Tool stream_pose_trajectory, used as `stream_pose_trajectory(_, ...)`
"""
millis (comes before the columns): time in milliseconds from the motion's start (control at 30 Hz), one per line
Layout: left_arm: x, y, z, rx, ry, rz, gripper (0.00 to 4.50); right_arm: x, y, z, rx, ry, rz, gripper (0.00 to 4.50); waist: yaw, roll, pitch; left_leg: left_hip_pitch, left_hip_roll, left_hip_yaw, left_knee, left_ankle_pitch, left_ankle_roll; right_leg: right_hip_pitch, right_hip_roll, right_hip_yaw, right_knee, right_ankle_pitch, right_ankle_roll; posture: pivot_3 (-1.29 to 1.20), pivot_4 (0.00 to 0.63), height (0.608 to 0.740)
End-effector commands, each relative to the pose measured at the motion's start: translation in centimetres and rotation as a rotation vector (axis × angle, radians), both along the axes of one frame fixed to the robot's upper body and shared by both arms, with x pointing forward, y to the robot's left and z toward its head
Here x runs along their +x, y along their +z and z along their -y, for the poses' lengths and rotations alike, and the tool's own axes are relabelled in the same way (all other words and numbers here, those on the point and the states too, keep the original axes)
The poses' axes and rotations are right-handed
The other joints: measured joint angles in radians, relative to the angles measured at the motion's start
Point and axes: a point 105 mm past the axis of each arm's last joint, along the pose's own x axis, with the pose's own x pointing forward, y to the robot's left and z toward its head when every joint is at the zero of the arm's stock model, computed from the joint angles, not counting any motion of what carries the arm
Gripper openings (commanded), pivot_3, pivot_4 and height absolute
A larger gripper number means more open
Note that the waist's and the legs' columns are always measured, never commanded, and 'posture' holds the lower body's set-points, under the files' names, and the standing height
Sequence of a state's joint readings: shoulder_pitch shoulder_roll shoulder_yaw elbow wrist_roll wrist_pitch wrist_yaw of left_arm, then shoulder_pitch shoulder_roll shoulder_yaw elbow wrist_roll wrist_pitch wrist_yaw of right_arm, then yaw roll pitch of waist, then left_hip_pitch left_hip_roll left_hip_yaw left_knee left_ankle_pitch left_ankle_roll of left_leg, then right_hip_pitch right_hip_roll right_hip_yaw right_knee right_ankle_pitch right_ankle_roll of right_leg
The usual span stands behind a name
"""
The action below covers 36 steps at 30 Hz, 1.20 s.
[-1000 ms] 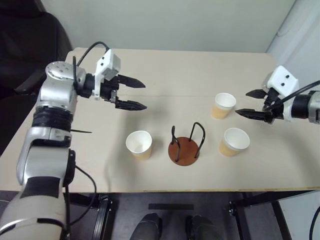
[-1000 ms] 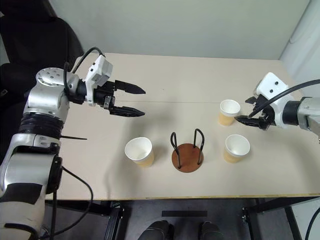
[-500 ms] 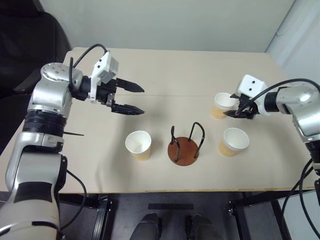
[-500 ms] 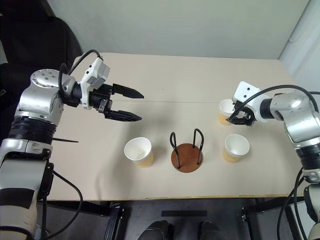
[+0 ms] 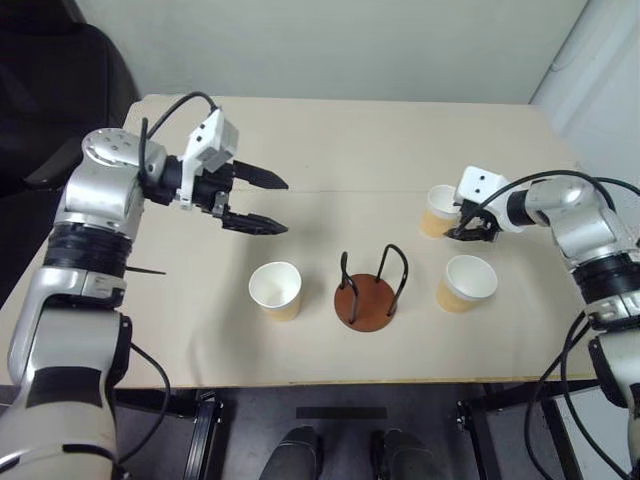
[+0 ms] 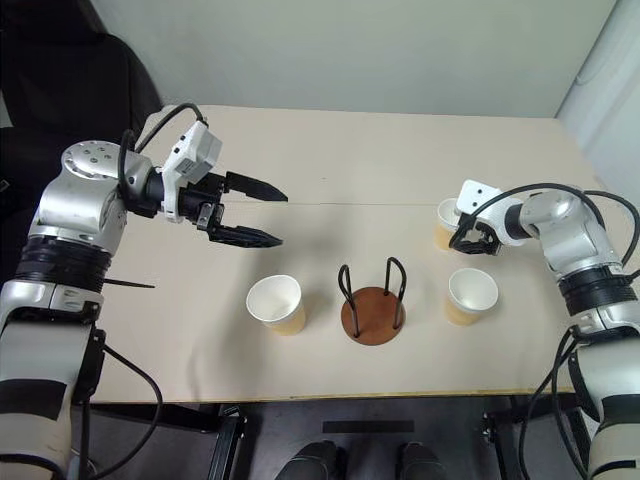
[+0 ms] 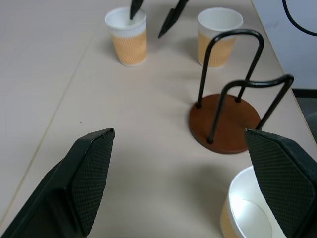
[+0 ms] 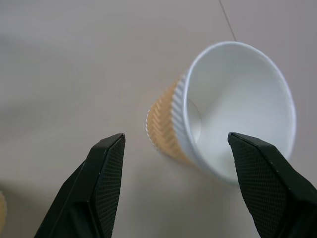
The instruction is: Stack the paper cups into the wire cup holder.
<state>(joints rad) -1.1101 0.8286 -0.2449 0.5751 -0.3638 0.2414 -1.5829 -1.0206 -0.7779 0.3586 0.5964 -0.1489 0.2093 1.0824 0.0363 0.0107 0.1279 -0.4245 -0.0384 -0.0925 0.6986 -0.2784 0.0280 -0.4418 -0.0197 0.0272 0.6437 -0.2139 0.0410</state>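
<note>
So far nothing is stacked: on the table (image 5: 330, 130), the wire cup holder (image 5: 371, 292) stands empty at centre, three paper cups (image 5: 276, 290) apart around it. Left gripper (image 5: 262, 204) hangs spread and empty; right gripper (image 5: 458, 222), fingers parted, flanks the far right cup (image 5: 441, 209), ungrasped.

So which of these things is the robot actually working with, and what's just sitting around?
Part of the job:
- far paper cup, with the right hand open at it
- near right paper cup
- left paper cup
- wire cup holder, no cups in it yet
- left hand, open above the table

Just lying about:
- table
- black chair beyond its left corner
</note>
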Motion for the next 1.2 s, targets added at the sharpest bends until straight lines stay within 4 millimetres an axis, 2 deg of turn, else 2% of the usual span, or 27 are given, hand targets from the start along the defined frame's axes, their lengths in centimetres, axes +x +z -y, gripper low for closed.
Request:
stream_pose_trajectory(33, -1.0, 0.8, 0.1, 0.029, -0.058, 0.034, 4.47, 0.5, 1.1, 0.0, -0.028, 0.016, 0.035, 3.34, 0.000, 0.000, 0.000, 0.000, 0.000, 0.000, 0.000, 0.000, 0.000, 0.000, 0.000, 0.000, 0.000, 0.000, 0.000, 0.00, 0.150, 0.740)
stream_pose_trajectory(67, -1.1, 0.7, 0.1, 0.038, -0.062, 0.031, 4.47, 0.6, 1.0, -0.1, -0.031, 0.019, 0.033, 3.34, 0.000, 0.000, 0.000, 0.000, 0.000, 0.000, 0.000, 0.000, 0.000, 0.000, 0.000, 0.000, 0.000, 0.000, 0.000, 0.00, 0.150, 0.740)
stream_pose_trajectory(167, -1.8, 0.4, 0.0, 0.071, -0.085, 0.018, 4.50, 0.7, 1.0, -0.3, -0.043, 0.033, 0.025, 2.77, -0.001, 0.000, 0.000, -0.001, 0.000, 0.000, -0.001, 0.000, 0.000, 0.000, 0.000, 0.000, 0.000, 0.000, 0.000, 0.00, 0.150, 0.740)
stream_pose_trajectory(367, -3.5, 0.7, 0.3, 0.103, -0.159, -0.010, 4.50, 0.4, 1.5, -0.6, -0.036, 0.058, -0.004, 0.60, 0.001, 0.001, 0.000, -0.002, 0.000, 0.000, -0.002, 0.000, -0.001, 0.000, 0.000, 0.000, 0.000, 0.000, 0.000, 0.00, 0.150, 0.740)
stream_pose_trajectory(433, -3.5, 0.9, 0.5, 0.104, -0.170, -0.008, 4.50, 0.1, 1.6, -0.8, -0.021, 0.069, -0.017, 0.03, 0.002, 0.001, 0.000, -0.002, 0.000, 0.000, -0.002, 0.000, -0.001, 0.000, 0.000, 0.000, 0.000, 0.000, 0.000, 0.00, 0.150, 0.740)
stream_pose_trajectory(667, -3.6, 1.1, 0.7, 0.110, -0.190, -0.008, 4.50, -1.5, 3.1, -1.7, 0.016, 0.118, -0.046, 0.03, 0.000, 0.001, 0.001, -0.002, 0.000, -0.001, -0.002, 0.000, -0.001, 0.000, 0.000, -0.001, -0.001, 0.000, 0.000, 0.00, 0.150, 0.740)
stream_pose_trajectory(867, -4.0, 1.1, 0.6, 0.099, -0.201, -0.031, 4.50, -5.0, 7.3, -4.0, 0.054, 0.217, -0.014, 0.03, -0.002, 0.001, 0.001, -0.004, 0.000, 0.000, -0.002, 0.000, -0.001, -0.001, 0.000, -0.001, -0.002, 0.000, -0.001, 0.00, 0.150, 0.740)
stream_pose_trajectory(1033, -4.0, 0.9, 0.3, 0.090, -0.192, -0.033, 4.50, -8.9, 11.0, -7.2, 0.116, 0.331, 0.043, 0.03, -0.003, 0.002, 0.001, -0.004, 0.000, -0.001, -0.002, 0.000, -0.001, 0.000, 0.000, -0.001, -0.003, 0.000, -0.001, 0.00, 0.150, 0.740)
stream_pose_trajectory(1200, -3.8, 0.9, 0.2, 0.089, -0.184, -0.029, 4.50, -11.8, 13.2, -9.0, 0.159, 0.401, 0.060, 0.03, -0.003, 0.002, 0.001, -0.003, 0.000, -0.001, -0.001, 0.000, -0.001, 0.000, 0.000, -0.001, -0.008, 0.000, -0.001, 0.00, 0.150, 0.740)
